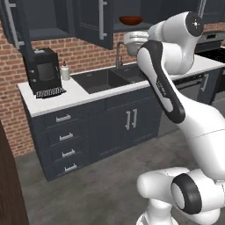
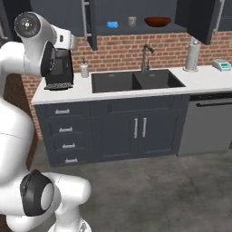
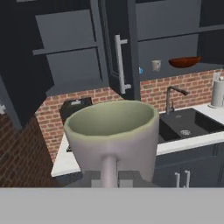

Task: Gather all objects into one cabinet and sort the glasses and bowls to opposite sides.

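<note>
Grey-beige matte mug [image 3: 113, 140] clamped in tool [image 3: 109, 178], mid-carry; next, up to dark slate-blue cabinet shelf [image 3: 175, 70] upper right, beside second mug [image 3: 156, 65], apart from reddish-brown bowl [image 3: 184, 62].

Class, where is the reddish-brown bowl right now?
In the right base view, the reddish-brown bowl sits on the open cabinet's shelf, above the sink, right of a grey-beige mug.

Cabinet shelf [image 2: 136, 30] carries blue cup [image 2: 113, 25], mug [image 2: 132, 21], bowl [image 2: 157, 21].

Mug carried, the rest shelved

A grey-beige mug [image 3: 111, 140] sat upright, held; a blue cup [image 2: 113, 25], second mug [image 2: 132, 21] and brown bowl [image 2: 157, 21] stood on the cabinet [image 2: 136, 30] shelf.
</note>
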Robot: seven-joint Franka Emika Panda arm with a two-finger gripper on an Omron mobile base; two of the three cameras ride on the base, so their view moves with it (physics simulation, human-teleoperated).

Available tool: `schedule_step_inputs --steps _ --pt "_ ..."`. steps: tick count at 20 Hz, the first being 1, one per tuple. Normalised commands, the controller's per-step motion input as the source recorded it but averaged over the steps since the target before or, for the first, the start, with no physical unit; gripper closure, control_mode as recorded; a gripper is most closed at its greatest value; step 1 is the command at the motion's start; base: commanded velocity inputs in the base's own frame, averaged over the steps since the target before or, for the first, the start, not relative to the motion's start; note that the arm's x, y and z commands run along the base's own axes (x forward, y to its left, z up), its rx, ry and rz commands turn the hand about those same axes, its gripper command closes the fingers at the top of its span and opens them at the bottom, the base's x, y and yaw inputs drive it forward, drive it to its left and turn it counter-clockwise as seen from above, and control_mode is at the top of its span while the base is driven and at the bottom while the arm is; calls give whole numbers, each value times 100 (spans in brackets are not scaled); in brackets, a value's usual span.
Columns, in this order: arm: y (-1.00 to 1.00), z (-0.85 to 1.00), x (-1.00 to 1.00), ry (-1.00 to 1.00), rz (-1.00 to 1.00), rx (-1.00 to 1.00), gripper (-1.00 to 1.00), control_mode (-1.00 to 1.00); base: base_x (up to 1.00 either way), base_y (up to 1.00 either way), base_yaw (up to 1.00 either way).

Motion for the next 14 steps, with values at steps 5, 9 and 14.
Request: schedule_step_inputs --steps 5,9,14 --pt "0 0 0 0 0 0 100 100 21 -64 2" --pt "0 0 0 0 0 0 100 100 33 -78 3" --pt "0 0 0 0 0 0 100 100 58 -69 4"
